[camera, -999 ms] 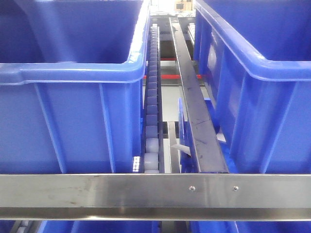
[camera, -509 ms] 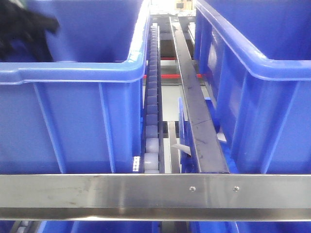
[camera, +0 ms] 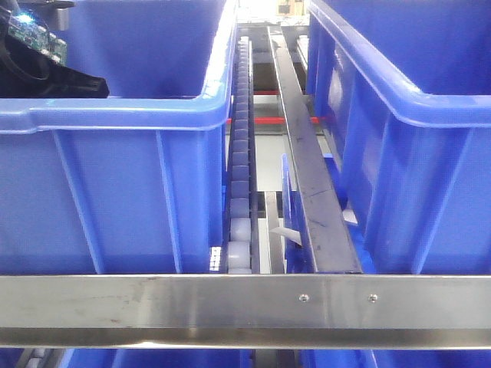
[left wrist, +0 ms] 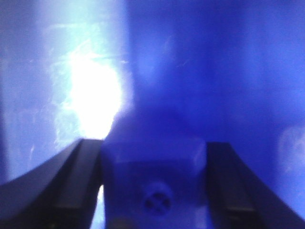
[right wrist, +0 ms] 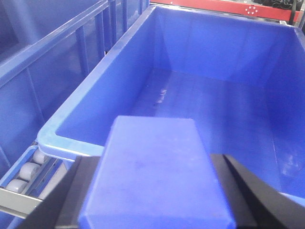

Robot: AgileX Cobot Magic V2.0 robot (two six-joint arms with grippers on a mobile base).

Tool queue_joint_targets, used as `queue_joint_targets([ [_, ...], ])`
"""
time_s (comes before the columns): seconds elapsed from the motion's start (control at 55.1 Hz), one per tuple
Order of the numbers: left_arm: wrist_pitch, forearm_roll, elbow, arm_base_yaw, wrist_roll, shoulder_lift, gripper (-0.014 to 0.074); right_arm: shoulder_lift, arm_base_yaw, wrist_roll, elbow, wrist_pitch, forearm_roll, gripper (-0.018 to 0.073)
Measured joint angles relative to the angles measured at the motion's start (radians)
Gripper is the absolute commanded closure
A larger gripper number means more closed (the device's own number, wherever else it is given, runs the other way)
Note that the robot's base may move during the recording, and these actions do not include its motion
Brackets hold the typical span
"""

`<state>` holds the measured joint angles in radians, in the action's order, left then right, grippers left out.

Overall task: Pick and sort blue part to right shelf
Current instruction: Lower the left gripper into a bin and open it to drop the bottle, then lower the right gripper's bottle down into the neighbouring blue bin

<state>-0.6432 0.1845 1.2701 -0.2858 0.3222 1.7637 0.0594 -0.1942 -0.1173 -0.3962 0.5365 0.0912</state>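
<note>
In the exterior front view, straight on to the right shelf [camera: 153,303]: flat front rail [camera: 430,303] of brushed, scuffed stainless steel across the near edge, with two small screws [camera: 304,297] right of centre. Behind the rail, a large left crate [camera: 115,199] and a large right crate [camera: 414,169], both glossy blue plastic with rolled rims and upright ribs. Between them, a narrow roller track [camera: 240,176] of blue and white rollers running far, with a dark, flat metal bar [camera: 307,176] just to its right. At the far left, above the left crate's rim, the black left arm [camera: 77,83] with a green circuit board [camera: 38,37]. No gripper tips or blue part visible here.

In the left wrist view, heavily blurred: left gripper [left wrist: 152,148] clenched on a blue part [left wrist: 152,171], a blocky piece with rounded top corners and a round recess low on its near face, wedged between the two black fingers [left wrist: 71,186] and touching both. Beyond, a scratched blue plastic surface [left wrist: 228,71] with a bright glare patch on the left.

In the right wrist view: right gripper [right wrist: 155,181] grasping a blue block [right wrist: 152,162], rectangular, matte, flat-topped with softened edges, spanning the gap between the black fingers [right wrist: 78,191]. Block across the near rim of a deep open crate [right wrist: 119,81] with smooth walls and a lightly scuffed floor. To the left, white rollers [right wrist: 28,169] beside the crate's near corner and a ribbed blue wall [right wrist: 47,62]; at the far top, a red beam [right wrist: 214,7].
</note>
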Motion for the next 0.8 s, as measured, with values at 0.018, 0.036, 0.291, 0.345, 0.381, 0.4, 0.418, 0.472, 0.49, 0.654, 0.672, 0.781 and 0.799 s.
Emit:
queue_joint_targets([
  [0.018, 0.0, 0.0, 0.0, 0.0, 0.0, 0.0, 0.0019, 0.0, 0.0, 0.0, 0.0, 0.0, 0.0, 0.037],
  [0.036, -0.002, 0.0, 0.0, 0.0, 0.0, 0.0, 0.0018, 0.0, 0.0, 0.0, 0.0, 0.0, 0.0, 0.037],
  [0.291, -0.039, 0.0, 0.0, -0.004, 0.0, -0.101, 0.002, 0.0, 0.0, 0.0, 0.0, 0.0, 0.0, 0.037],
  [0.345, -0.046, 0.0, -0.002, -0.01, 0.0, -0.157, 0.0022, 0.0, 0.0, 0.0, 0.0, 0.0, 0.0, 0.037],
  [0.381, -0.049, 0.0, -0.011, -0.015, -0.005, -0.197, 0.0028, 0.0, 0.0, 0.0, 0.0, 0.0, 0.0, 0.037],
  [0.4, -0.049, 0.0, -0.016, -0.017, -0.008, -0.214, 0.0036, 0.0, 0.0, 0.0, 0.0, 0.0, 0.0, 0.037],
  [0.418, -0.047, 0.002, -0.025, -0.021, -0.01, -0.241, 0.0042, 0.0, 0.0, 0.0, 0.0, 0.0, 0.0, 0.037],
  [0.472, -0.034, 0.002, -0.061, -0.031, -0.015, -0.316, 0.0076, 0.0, 0.0, 0.0, 0.0, 0.0, 0.0, 0.037],
  [0.49, -0.03, 0.002, -0.078, -0.035, -0.014, -0.335, 0.0092, 0.0, 0.0, 0.0, 0.0, 0.0, 0.0, 0.037],
  [0.654, 0.04, 0.002, -0.255, -0.042, -0.017, -0.576, 0.0208, 0.0, 0.0, 0.0, 0.0, 0.0, 0.0, 0.037],
  [0.672, 0.05, 0.002, -0.271, -0.042, -0.017, -0.609, 0.0223, 0.0, 0.0, 0.0, 0.0, 0.0, 0.0, 0.037],
  [0.781, 0.103, 0.022, -0.385, -0.042, -0.017, -0.773, 0.0295, 0.0, 0.0, 0.0, 0.0, 0.0, 0.0, 0.037],
  [0.799, 0.109, 0.025, -0.406, -0.042, -0.017, -0.795, 0.0304, 0.0, 0.0, 0.0, 0.0, 0.0, 0.0, 0.037],
])
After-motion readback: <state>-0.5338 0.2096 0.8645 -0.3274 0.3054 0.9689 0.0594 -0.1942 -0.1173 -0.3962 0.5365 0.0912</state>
